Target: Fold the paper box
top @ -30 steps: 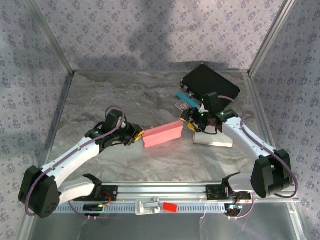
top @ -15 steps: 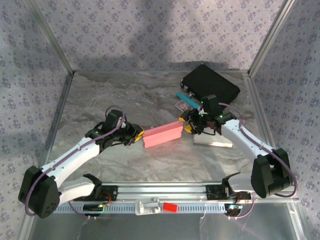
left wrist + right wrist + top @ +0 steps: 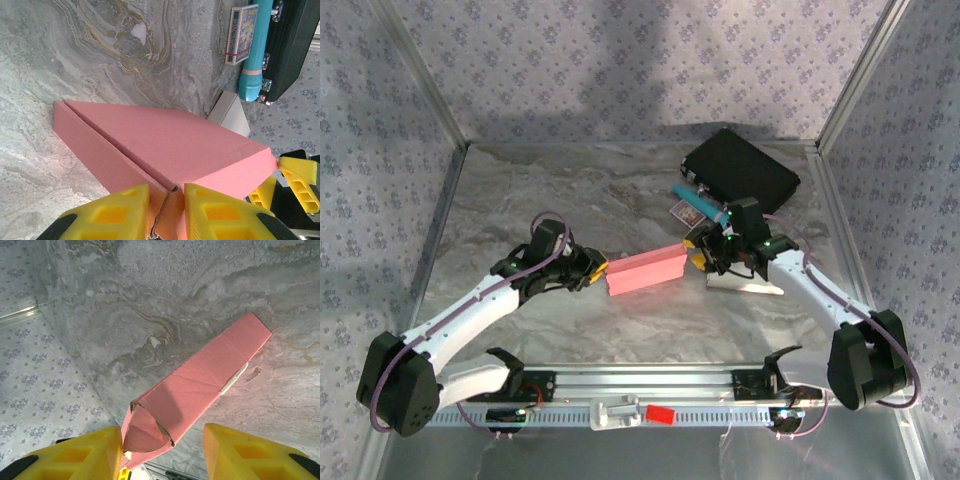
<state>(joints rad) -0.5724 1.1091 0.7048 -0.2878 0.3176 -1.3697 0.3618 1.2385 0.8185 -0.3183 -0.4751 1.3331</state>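
The pink paper box [image 3: 646, 270] is held up off the table by my left gripper, mid-table, long and narrow. In the left wrist view the box [image 3: 165, 145] runs away from the camera, and my left gripper [image 3: 167, 212] is shut on its near end flap, both yellow fingers [image 3: 115, 210] pressed against the cardboard. My left gripper [image 3: 598, 268] sits at the box's left end in the top view. My right gripper [image 3: 698, 252] is at the right end. In the right wrist view the box's [image 3: 200, 385] half-folded end sits between the jaws of my right gripper [image 3: 162, 452]; the left finger [image 3: 80, 455] touches it, the right finger stands clear.
A black case [image 3: 740, 170] lies at the back right, with a teal cylinder [image 3: 698, 200] and a small card box [image 3: 680, 210] beside it. A flat white box [image 3: 745, 280] lies under my right wrist. Metal frame posts and patterned walls bound the table.
My right gripper has shifted slightly along the box's right end and its jaws have narrowed around the end. The left gripper and the box have stayed put.
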